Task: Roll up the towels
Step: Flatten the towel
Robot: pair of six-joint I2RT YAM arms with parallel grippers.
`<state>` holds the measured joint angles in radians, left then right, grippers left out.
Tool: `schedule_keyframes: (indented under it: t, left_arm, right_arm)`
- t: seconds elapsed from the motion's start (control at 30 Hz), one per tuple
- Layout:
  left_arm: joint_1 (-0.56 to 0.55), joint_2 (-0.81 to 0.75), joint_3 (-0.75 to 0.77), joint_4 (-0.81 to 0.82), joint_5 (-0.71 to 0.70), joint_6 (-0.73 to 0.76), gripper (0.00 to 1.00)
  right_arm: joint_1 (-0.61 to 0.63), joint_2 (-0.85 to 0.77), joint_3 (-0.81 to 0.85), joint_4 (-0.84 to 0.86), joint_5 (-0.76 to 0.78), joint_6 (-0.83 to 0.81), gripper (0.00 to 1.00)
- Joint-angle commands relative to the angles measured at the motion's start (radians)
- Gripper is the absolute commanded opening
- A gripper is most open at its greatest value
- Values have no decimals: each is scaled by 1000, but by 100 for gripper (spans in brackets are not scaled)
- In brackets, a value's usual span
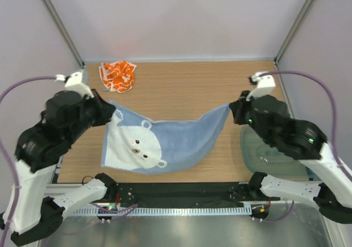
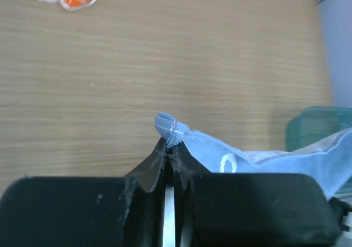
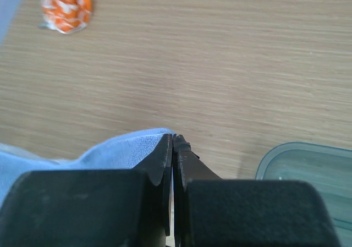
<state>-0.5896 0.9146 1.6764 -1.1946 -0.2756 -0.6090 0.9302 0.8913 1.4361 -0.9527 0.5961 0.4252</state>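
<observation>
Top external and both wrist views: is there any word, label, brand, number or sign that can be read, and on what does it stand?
No readable text in any view.
Blue towel: bear face print, no words; the white loop in the left wrist view is too partial to read as a letter.
Orange towel: white pattern only, no lettering that I can make out.
Green container: no label visible.

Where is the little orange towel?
In the top view, the crumpled orange-and-white cloth towel lies at the far left corner of the wooden table, behind the left claw and the hanging light-blue bear towel.
</observation>
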Motion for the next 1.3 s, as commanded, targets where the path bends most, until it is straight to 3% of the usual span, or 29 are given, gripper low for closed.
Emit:
schedule_keyframes:
  t: [0.0,0.07,0.17,0.33,0.5,0.73,0.9,1.07,1.1,1.17,1.27]
  left_arm:
    - [5,144,-99,7,-74,20,5]
    - [36,211,-190,117,-5,34,8]
    - [95,297,-320,217,36,20,11]
    - [264,501,-423,407,125,-5,4]
    - [333,833,-290,458,180,23,0]
    - [387,1148,-34,437,196,41,0]
    - [401,1233,61,434,177,61,1]
    - [415,1316,164,408,113,89,4]
    - [419,1333,186,394,115,91,6]
    - [425,1343,212,357,93,94,20]
    - [424,1302,198,345,55,98,56]
  right_arm:
    - [-71,144,-26,46,36,-6,1]
    - [-230,216,-97,139,-130,-2,1]
    - [-359,325,-207,287,-287,35,1]
    - [-447,572,-212,425,-311,18,1]
    - [-490,849,-90,469,-338,-19,1]
    - [-548,1079,98,462,-341,-43,1]
    - [-588,1172,194,414,-263,-62,1]
    - [-646,1245,236,417,-320,-57,1]
    - [-656,1253,256,401,-324,-52,1]
    - [-659,1267,268,393,-312,-54,1]
    - [-660,1273,288,370,-272,-54,3]
